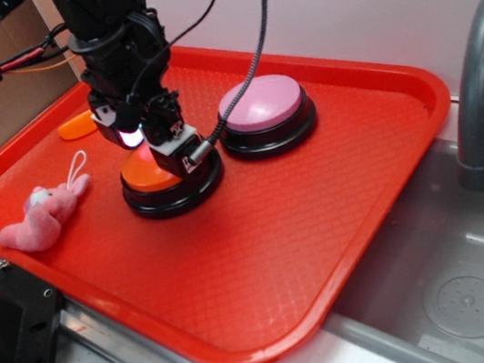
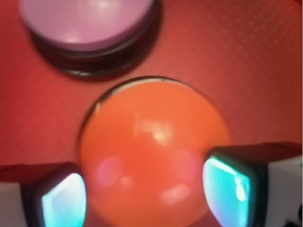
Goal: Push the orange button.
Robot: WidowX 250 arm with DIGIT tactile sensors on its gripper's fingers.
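The orange button, a glossy orange dome on a black round base, sits near the middle of the red tray. My gripper stands right on top of it, fingers pointing down and covering much of the dome. In the wrist view the orange button fills the space under my gripper, very close and blurred. The two fingers stand wide apart over its near half with nothing clamped between them. Whether the fingertips touch the dome I cannot tell.
A same-shaped button with a lilac-pink top stands just behind and to the right. A pink plush toy lies at the tray's left, a small flat orange piece behind it. A sink and grey faucet are on the right.
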